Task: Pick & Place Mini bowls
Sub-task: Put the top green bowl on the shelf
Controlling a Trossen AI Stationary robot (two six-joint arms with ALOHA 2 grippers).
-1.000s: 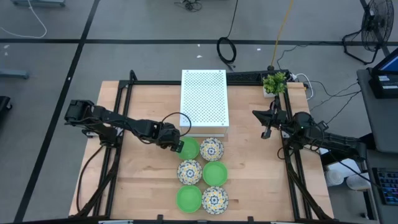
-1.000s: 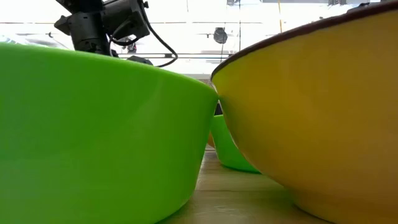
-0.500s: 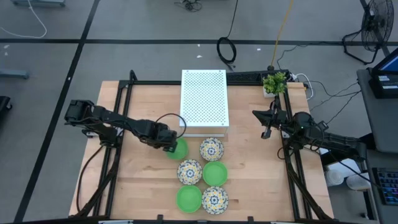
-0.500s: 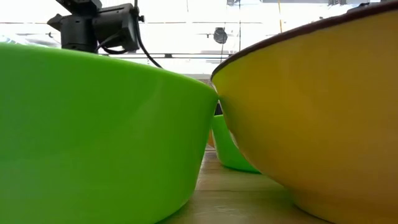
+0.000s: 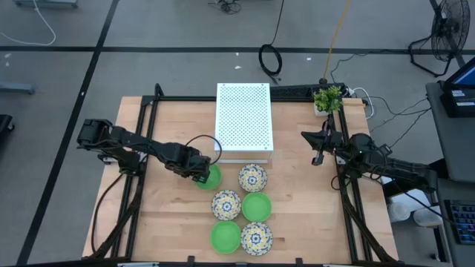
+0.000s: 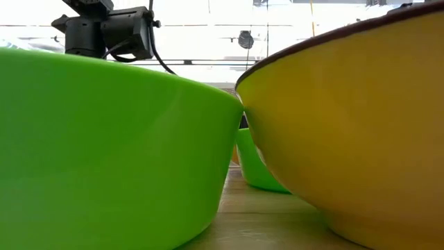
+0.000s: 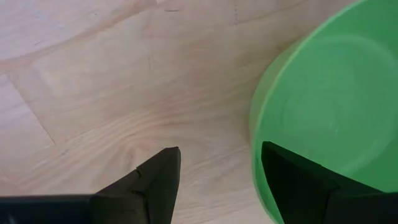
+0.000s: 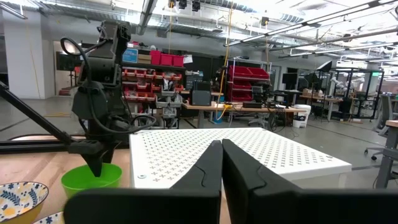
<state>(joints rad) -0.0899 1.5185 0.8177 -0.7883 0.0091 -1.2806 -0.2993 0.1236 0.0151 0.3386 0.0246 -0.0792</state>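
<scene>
Six mini bowls stand on the wooden table (image 5: 171, 222). The far-left green bowl (image 5: 212, 176) sits on its base, apart from the floral one (image 5: 252, 177). My left gripper (image 5: 201, 177) points down, open, straddling this bowl's left rim (image 7: 256, 124): one finger (image 7: 292, 180) is inside, the other (image 7: 155, 180) is outside over bare wood. The other bowls are three floral (image 5: 226, 205) (image 5: 257, 236) and two green (image 5: 257, 206) (image 5: 225, 236). My right gripper (image 8: 222, 155) is shut, raised at the table's right side (image 5: 319, 152). My left gripper has one finger inside the green bowl, lying against the inner wall (image 7: 264, 155) at the bowl's left side. The outer finger stands clear of the wall, so the rim is not pinched. The fingers come from above, pointing down. The bowl rests upright on the table.
A white perforated box (image 5: 244, 119) lies just beyond the bowls at the table's far middle. A small potted plant (image 5: 327, 99) stands at the far right. Bare wood stretches left of the bowls. The low view is filled by a green bowl (image 6: 104, 153) and a yellow-sided bowl (image 6: 347, 139).
My left gripper has tipped to point straight down and gone a little toward the table's left edge. With it the far-left green bowl has slid left along the table, away from the floral bowl beside it. Both have then kept still. The fingers stay apart.
</scene>
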